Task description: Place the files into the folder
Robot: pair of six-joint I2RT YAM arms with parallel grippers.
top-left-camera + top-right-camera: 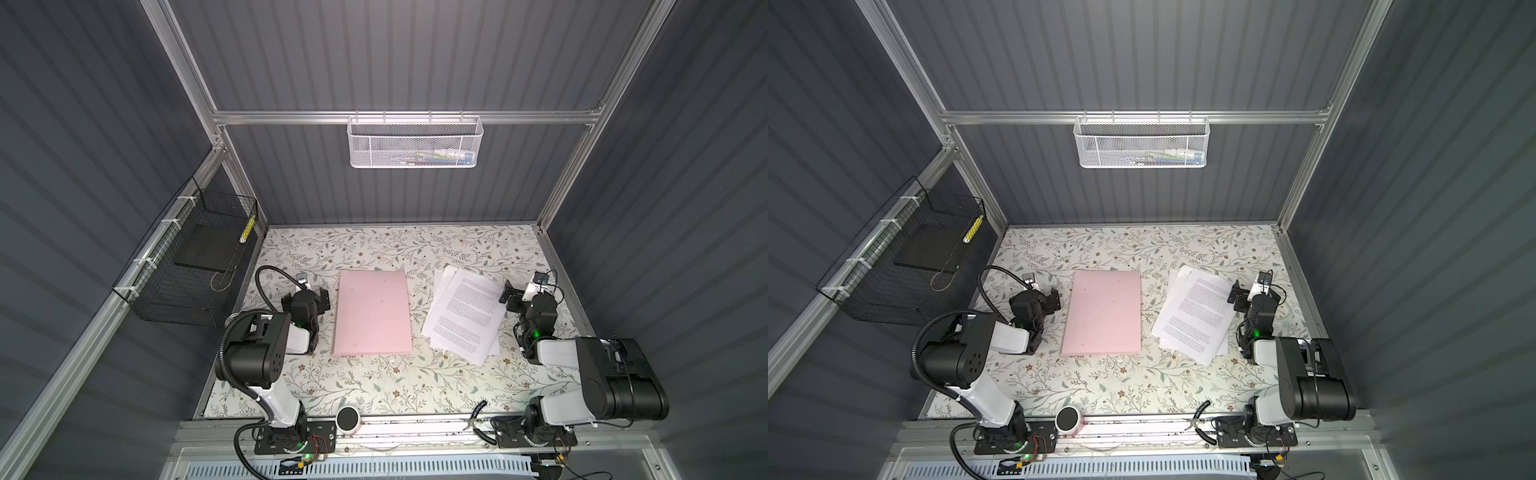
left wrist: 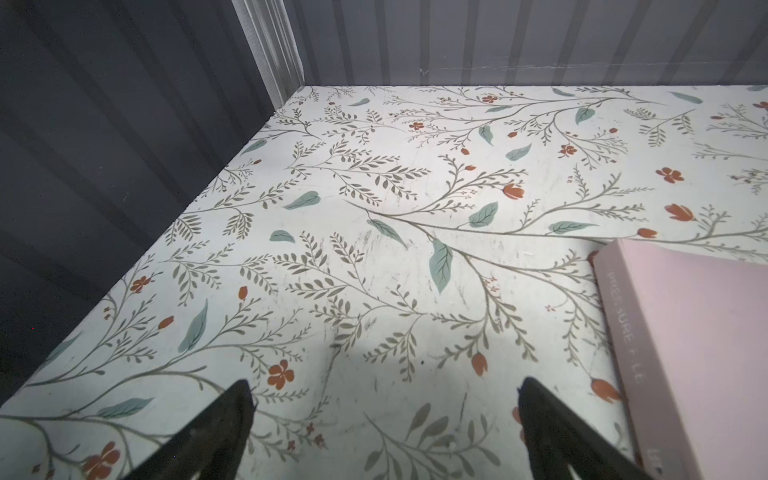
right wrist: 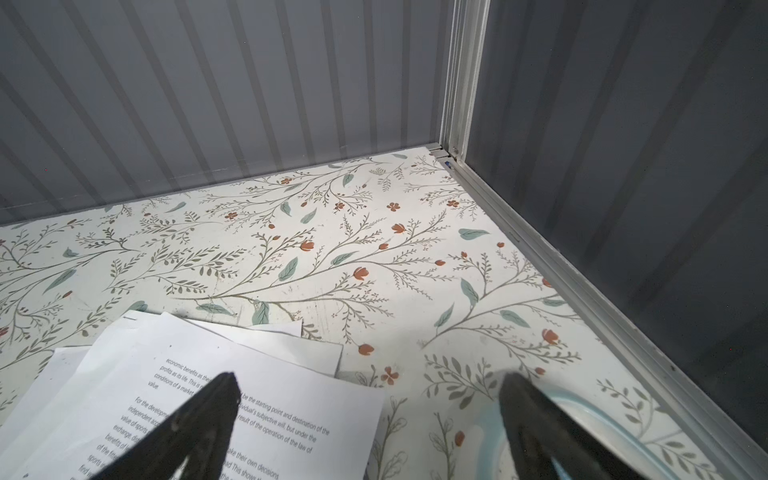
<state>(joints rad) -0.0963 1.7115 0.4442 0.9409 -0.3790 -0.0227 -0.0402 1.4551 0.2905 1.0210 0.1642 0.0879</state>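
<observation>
The folder (image 1: pixel 372 312) (image 1: pixel 1104 312) is pale pink and lies shut and flat in the middle of the flowered table; its spine edge shows in the left wrist view (image 2: pixel 648 332). Right of it, apart from it, lie the files (image 1: pixel 465 316) (image 1: pixel 1196 316), a fanned pile of white printed sheets. My left gripper (image 1: pixel 321 300) (image 1: pixel 1054 301) (image 2: pixel 384 384) is open just left of the folder, over bare table. My right gripper (image 1: pixel 512 297) (image 1: pixel 1237 297) (image 3: pixel 369 376) is open at the right edge of the files (image 3: pixel 270 399), with one finger above the top sheet's corner.
A black wire basket (image 1: pixel 195 257) holding a dark slab hangs on the left wall. A white mesh basket (image 1: pixel 415 141) hangs on the back rail. A round black-and-white puck (image 1: pixel 348 419) and pliers (image 1: pixel 478 419) lie at the front rail. A pale blue ring (image 3: pixel 602 419) lies under my right gripper.
</observation>
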